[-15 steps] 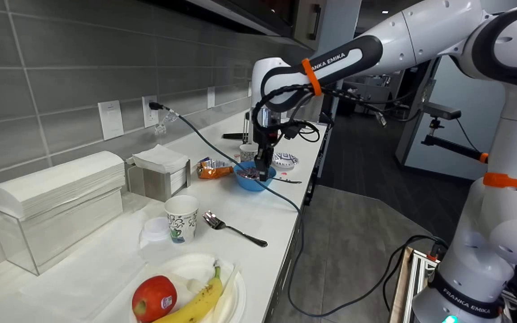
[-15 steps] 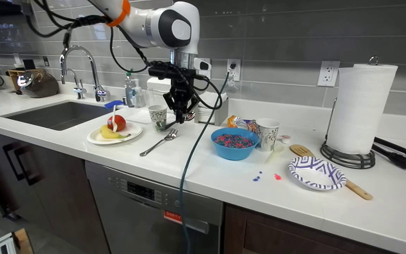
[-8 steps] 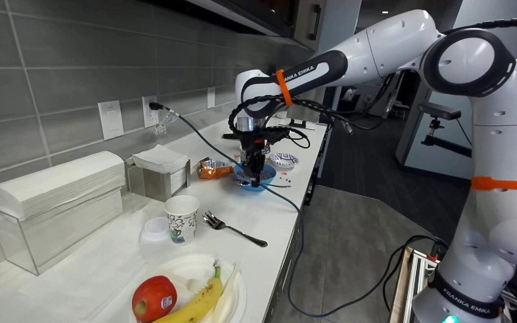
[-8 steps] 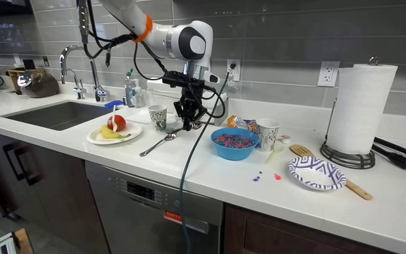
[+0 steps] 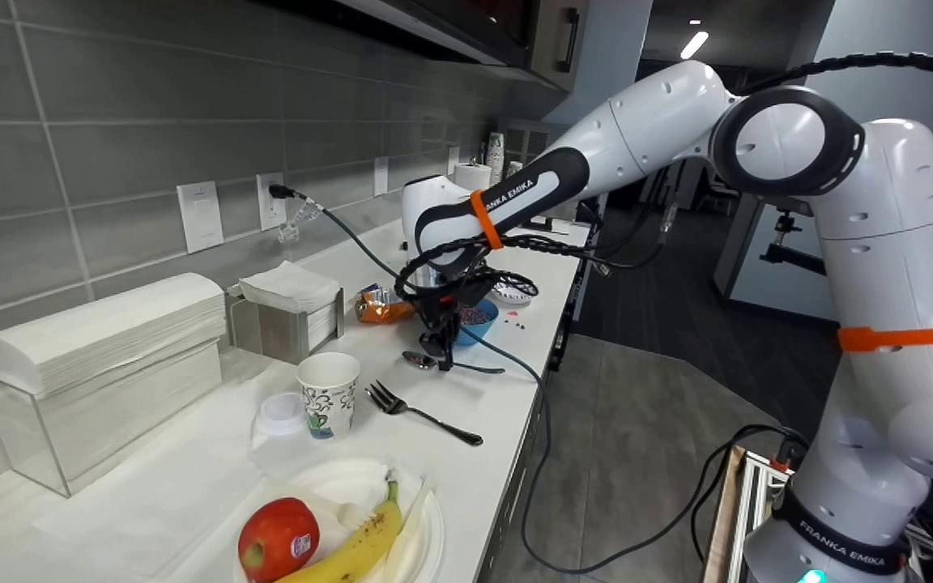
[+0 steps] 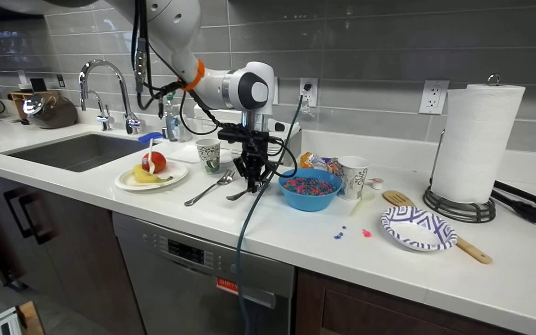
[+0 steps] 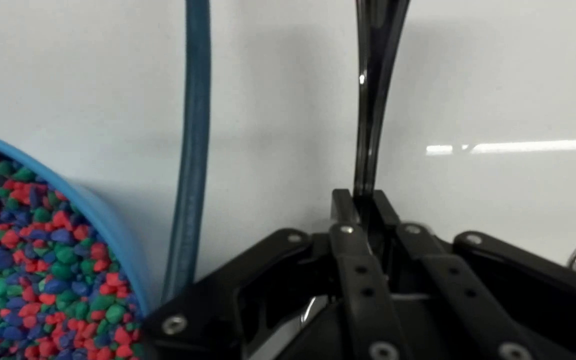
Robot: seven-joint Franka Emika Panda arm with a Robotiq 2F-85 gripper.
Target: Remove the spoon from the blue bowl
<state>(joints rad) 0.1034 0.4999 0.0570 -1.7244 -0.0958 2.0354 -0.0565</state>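
The dark spoon lies level across my fingertips, its scoop towards the wall and its handle towards the counter's front edge. Its handle also shows in an exterior view and in the wrist view. My gripper is shut on the handle, as the wrist view shows. The spoon is very low over the counter; I cannot tell if it touches. The blue bowl, full of coloured pebbles, stands beside the gripper, and its rim shows in the wrist view. The spoon is outside the bowl.
A blue-grey cable hangs across the counter between spoon and bowl. A fork lies on the spoon's other side. A paper cup, a fruit plate, a napkin holder and a snack wrapper are nearby.
My gripper has come down to the counter with the spoon in it, moving towards the bowl's side in an exterior view. The bowl and fork have not moved.
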